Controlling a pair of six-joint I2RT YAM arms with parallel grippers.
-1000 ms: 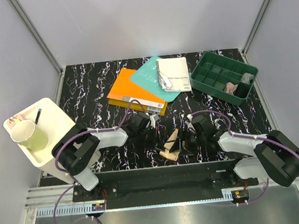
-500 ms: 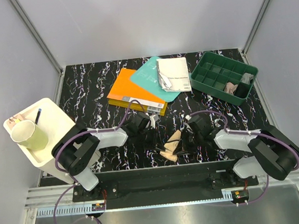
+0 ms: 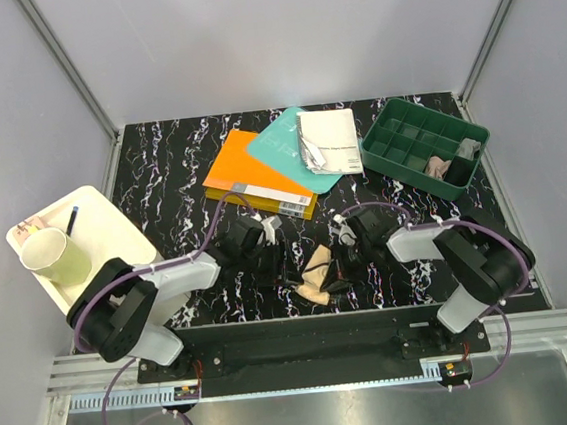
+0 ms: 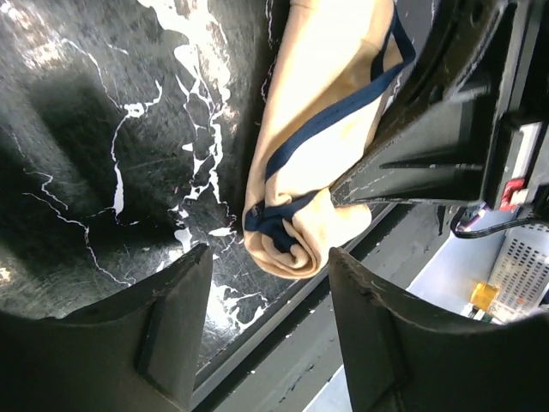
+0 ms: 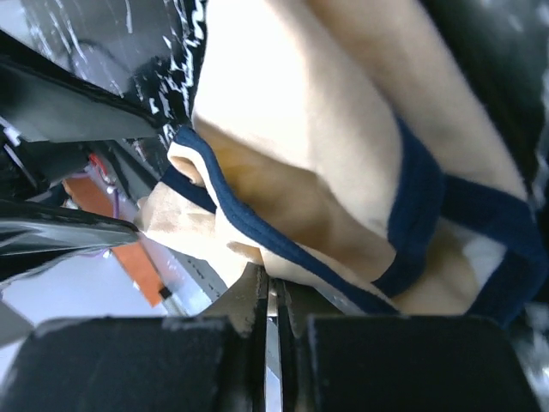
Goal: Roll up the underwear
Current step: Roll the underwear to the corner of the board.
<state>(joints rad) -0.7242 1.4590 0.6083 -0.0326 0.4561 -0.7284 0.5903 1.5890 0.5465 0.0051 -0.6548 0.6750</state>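
The beige underwear (image 3: 317, 274) with navy edging lies rolled into a short bundle near the table's front edge, between the two arms. In the left wrist view the underwear (image 4: 319, 163) shows its spiral end, and my left gripper (image 4: 268, 319) stands open just short of it, nothing between its fingers (image 4: 171, 330). My left gripper (image 3: 274, 258) sits left of the roll. My right gripper (image 3: 341, 265) is at the roll's right side. In the right wrist view, my right gripper (image 5: 275, 290) is shut, pinching the lower edge of the underwear (image 5: 317, 146).
An orange book (image 3: 256, 178), a teal book (image 3: 282, 147) and a white booklet (image 3: 328, 139) lie behind the arms. A green divider tray (image 3: 409, 140) at the back right holds grey and pinkish fabric bundles. A white tray (image 3: 104, 230) with a cup (image 3: 55, 257) sits on the left.
My left gripper has opened and let go of the roll, drawing back to the left. My right gripper has closed on the roll's edge, and the roll has shifted slightly.
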